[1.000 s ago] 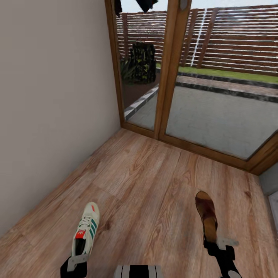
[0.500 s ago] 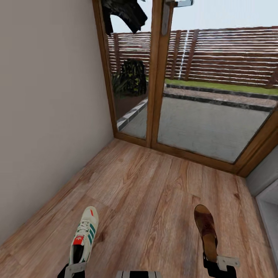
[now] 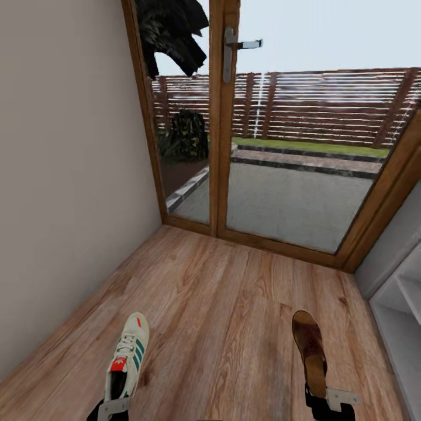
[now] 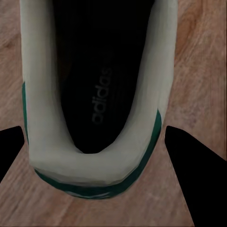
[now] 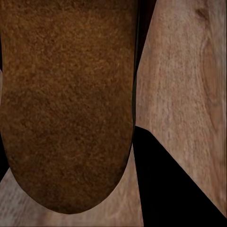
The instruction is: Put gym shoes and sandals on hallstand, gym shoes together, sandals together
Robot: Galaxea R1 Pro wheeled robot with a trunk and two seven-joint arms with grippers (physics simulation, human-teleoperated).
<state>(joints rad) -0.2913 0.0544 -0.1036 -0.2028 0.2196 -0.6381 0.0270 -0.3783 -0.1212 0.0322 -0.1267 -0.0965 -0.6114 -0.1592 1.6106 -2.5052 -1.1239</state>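
Note:
One white gym shoe (image 3: pixel 126 359) with green stripes hangs toe-forward at the lower left, above the corridor floor (image 3: pixel 222 304). My left gripper (image 3: pixel 111 407) is shut on its heel. In the left wrist view the gym shoe's heel (image 4: pixel 94 156) sits between the dark fingers (image 4: pixel 194 179). One brown sandal (image 3: pixel 309 351) is held at the lower right, and my right gripper (image 3: pixel 328 402) is shut on its rear end. The right wrist view looks at the sandal's brown face (image 5: pixel 66 104) beside a dark finger (image 5: pixel 165 184). The light-grey hallstand (image 3: pixel 403 310) shows at the right edge.
A beige wall (image 3: pixel 58 175) runs along the left. Wood-framed glass doors (image 3: pixel 280 175) close off the corridor ahead, with a handle (image 3: pixel 231 44) high up. Something dark (image 3: pixel 172 29) hangs at the top left of the glass.
The camera has tilted up and turned, so the doors and floor slid down-left and the hallstand's edge came into view at right. Both grippers keep hold of their shoes.

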